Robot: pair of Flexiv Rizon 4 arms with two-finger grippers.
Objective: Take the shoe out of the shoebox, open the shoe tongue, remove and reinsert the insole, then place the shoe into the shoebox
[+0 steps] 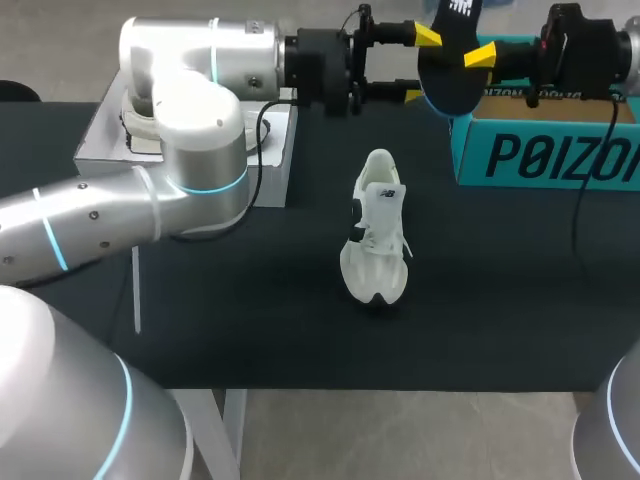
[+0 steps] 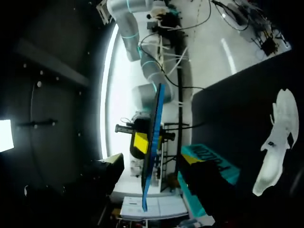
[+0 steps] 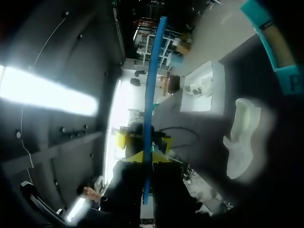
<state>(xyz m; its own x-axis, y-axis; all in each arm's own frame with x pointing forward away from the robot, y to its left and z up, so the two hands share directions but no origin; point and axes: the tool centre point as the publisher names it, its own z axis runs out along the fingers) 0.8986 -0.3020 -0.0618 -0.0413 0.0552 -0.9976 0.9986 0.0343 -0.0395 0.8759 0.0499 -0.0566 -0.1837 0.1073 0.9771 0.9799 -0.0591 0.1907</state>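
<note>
Shoe (image 1: 378, 240): white, it stands on the middle of the dark bench (image 1: 250, 300), outside the shoebox and well apart from both hands.
Insole (image 1: 450, 70): dark with a blue edge, out of the shoe, held up in the air over the far side of the bench, near the shoebox.
Right hand (image 1: 485, 58): its fingers are clamped on the insole from two sides.
Left hand (image 1: 420, 65): its fingers stand wide apart, with the insole between them.
Shoebox (image 1: 545, 150): teal, at the far right of the bench.
White box (image 1: 270, 150): at the far left, under the left arm.
</note>
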